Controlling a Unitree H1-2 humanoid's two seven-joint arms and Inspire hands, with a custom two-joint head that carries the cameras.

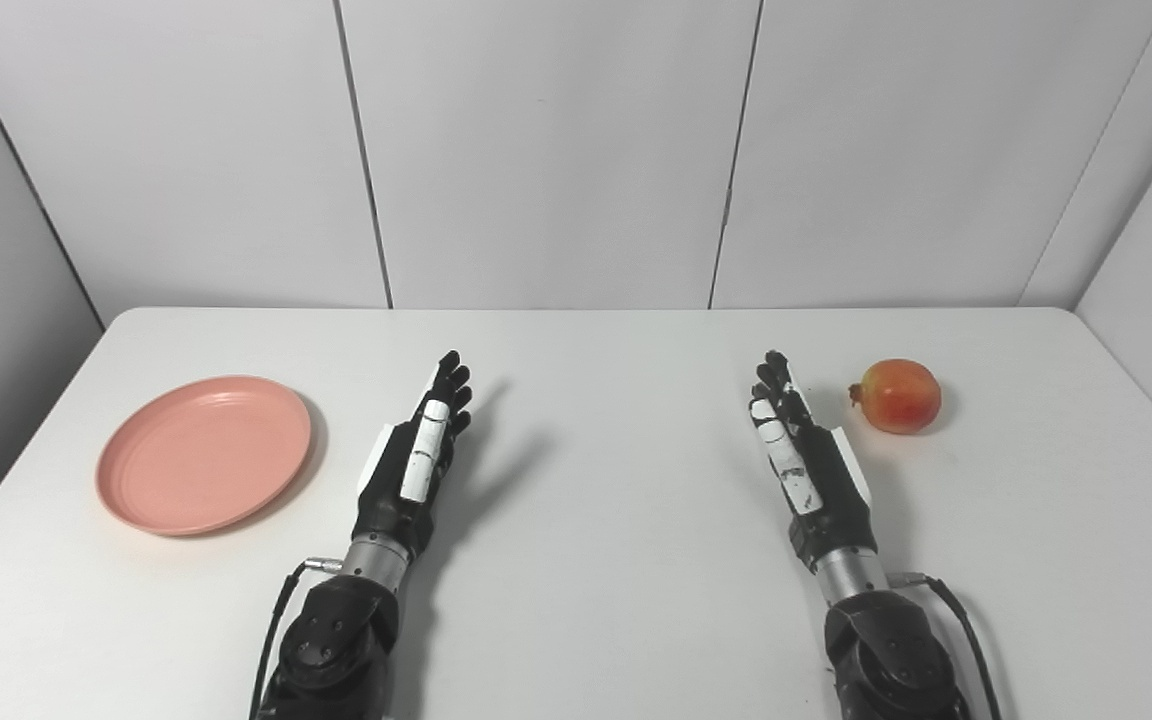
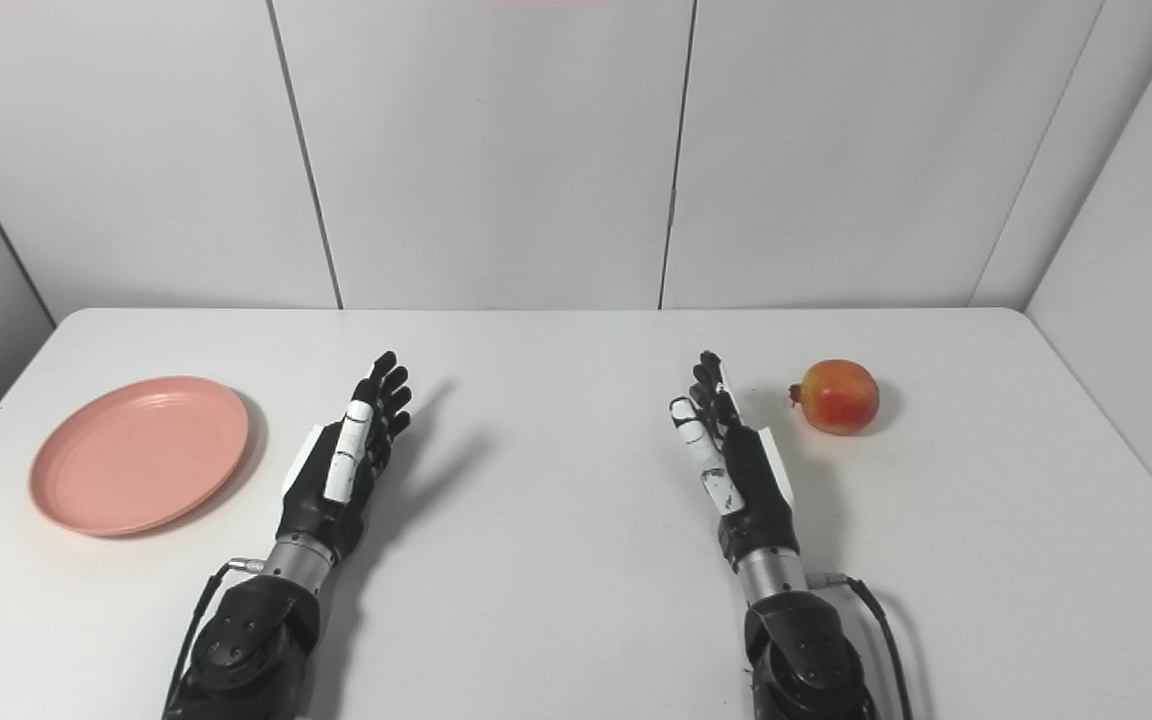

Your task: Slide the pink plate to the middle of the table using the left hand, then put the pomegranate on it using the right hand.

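Two black robot hands are seen stretched out over a plain white surface (image 1: 576, 600), each with fingers extended and apart, nothing being held by either. A round, shallow pink plastic plate (image 1: 204, 453) is found at the left side of the surface, just beside the left hand (image 1: 416, 465) but not touched by it. A round red-and-yellow pomegranate (image 1: 897, 395) is placed at the right side, near the fingertips of the right hand (image 1: 804, 455) and apart from them. The middle of the surface, between the two hands, is crossed only by their shadows. Grey panelled walls (image 1: 556, 150) are seen behind and at both sides.
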